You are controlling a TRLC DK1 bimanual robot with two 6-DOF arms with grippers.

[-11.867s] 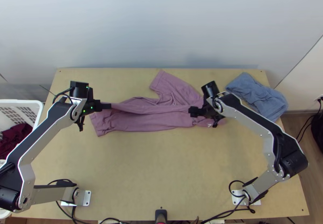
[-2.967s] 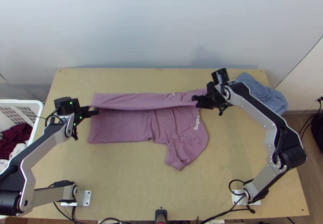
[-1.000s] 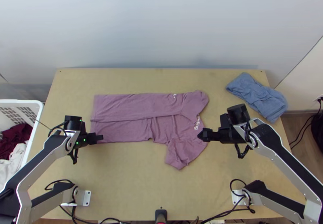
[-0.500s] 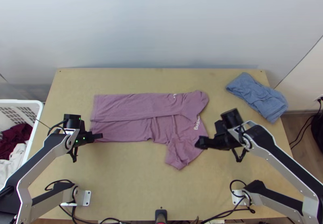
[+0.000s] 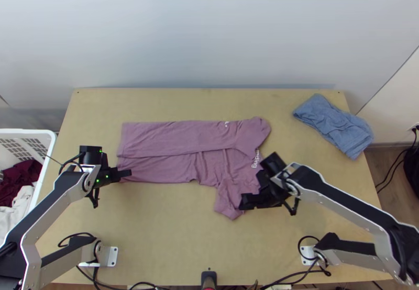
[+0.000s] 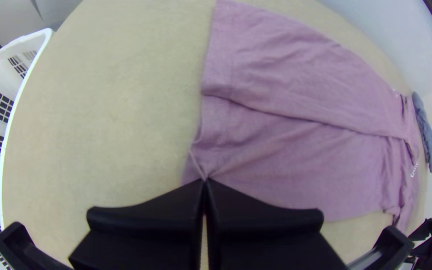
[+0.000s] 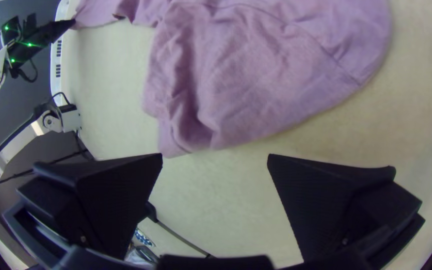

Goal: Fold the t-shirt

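By the table, basket of maroon and white laundry; left gripper pinching the tee, right gripper wide open, empty.

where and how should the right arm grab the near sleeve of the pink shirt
Probably by the loose end of the near sleeve, coming from above on the near side of the table. That end juts toward the near edge with bare wood beside it, and its raised folds should give the open right pincer something to close on.
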